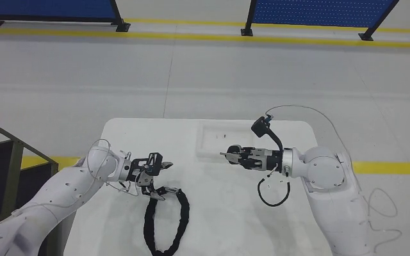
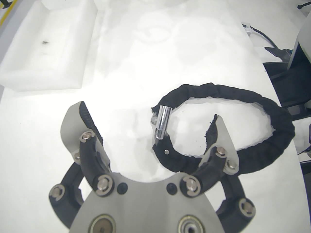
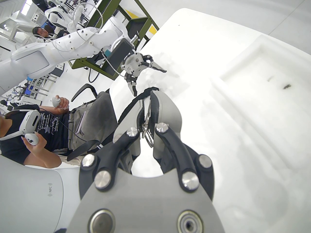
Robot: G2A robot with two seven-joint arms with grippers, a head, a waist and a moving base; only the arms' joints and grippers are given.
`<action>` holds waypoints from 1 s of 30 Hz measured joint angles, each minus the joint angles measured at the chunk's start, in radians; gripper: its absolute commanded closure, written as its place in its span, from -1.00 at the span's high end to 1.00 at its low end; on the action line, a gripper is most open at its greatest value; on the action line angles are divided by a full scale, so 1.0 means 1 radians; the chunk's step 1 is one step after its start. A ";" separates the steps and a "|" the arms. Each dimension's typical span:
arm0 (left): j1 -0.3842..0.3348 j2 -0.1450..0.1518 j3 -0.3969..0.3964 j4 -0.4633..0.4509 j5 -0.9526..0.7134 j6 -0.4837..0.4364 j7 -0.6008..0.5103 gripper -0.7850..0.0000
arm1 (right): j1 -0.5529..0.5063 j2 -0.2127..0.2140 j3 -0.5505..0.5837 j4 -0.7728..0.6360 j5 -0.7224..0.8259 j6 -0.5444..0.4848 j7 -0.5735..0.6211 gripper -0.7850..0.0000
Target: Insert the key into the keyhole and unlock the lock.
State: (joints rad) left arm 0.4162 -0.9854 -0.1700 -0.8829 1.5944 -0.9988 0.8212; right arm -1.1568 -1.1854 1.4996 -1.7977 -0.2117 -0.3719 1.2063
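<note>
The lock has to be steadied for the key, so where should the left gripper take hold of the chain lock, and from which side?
Grip the chrome cylinder at the chain lock's end, from above, jaws closing across its round sides. It is the rigid part, lying flat on the table; the fabric-sleeved loop would likely flex. The open left gripper hangs near it.

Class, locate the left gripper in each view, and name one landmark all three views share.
Top view: left gripper, left of centre, by the black lock.
Left wrist view: left gripper, foreground, open over the lock.
Right wrist view: left gripper, farther off, beyond the right gripper.
Shared landmark: white foam tray.
</note>
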 measured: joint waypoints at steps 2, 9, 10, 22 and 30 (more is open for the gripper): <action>0.014 -0.007 0.000 0.012 0.019 0.010 0.010 1.00 | 0.000 0.000 0.000 0.000 0.000 0.000 0.000 -1.00; 0.044 -0.036 0.000 0.073 0.071 0.026 0.026 1.00 | 0.000 0.000 0.000 0.000 0.000 0.000 0.000 -1.00; 0.048 -0.040 0.000 0.083 0.083 0.033 0.033 1.00 | 0.000 0.000 0.000 0.000 0.000 0.000 0.000 -1.00; 0.062 -0.062 0.000 0.127 0.201 0.110 0.110 -0.16 | 0.000 0.000 0.000 0.000 0.000 0.000 0.000 -1.00; 0.060 -0.083 0.000 0.169 0.234 0.145 0.145 -1.00 | 0.000 0.000 0.000 0.000 0.000 0.000 0.000 -1.00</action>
State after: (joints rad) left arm 0.4765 -1.0683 -0.1700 -0.7142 1.8285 -0.8535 0.9666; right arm -1.1568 -1.1854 1.4996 -1.7977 -0.2117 -0.3719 1.2063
